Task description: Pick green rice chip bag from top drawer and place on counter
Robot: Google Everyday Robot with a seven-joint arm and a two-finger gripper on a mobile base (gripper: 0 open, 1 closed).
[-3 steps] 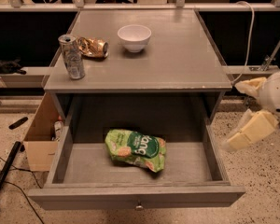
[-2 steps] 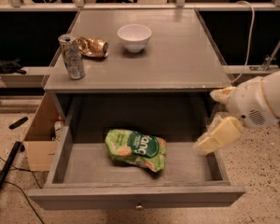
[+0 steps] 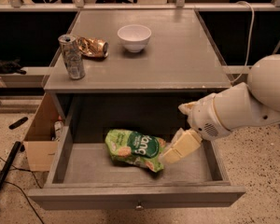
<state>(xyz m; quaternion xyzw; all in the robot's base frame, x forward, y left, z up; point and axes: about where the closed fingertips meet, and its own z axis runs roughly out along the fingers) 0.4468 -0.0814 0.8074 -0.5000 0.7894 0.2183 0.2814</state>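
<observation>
Green rice chip bag (image 3: 133, 148), glossy and crumpled with a dark oval logo and pictured tan chips, lies flat on the plain grey bottom of the pulled-out top drawer (image 3: 84, 167), near its middle. The gripper (image 3: 184, 127), cream plastic on a rounded white arm, hangs at the bag's right end, its two blocky fingers spread apart and holding nothing. Above, the flat grey wooden counter (image 3: 177, 55) bears a dented metal can (image 3: 72, 56), a crushed gold can (image 3: 93, 46) and a round white bowl (image 3: 134, 37).

Bag (image 3: 132, 149) lies in the drawer (image 3: 86, 168), gripper (image 3: 177, 149) at its right; two cans (image 3: 94, 46) and bowl (image 3: 134, 37) stand on the bench (image 3: 182, 59) behind.
</observation>
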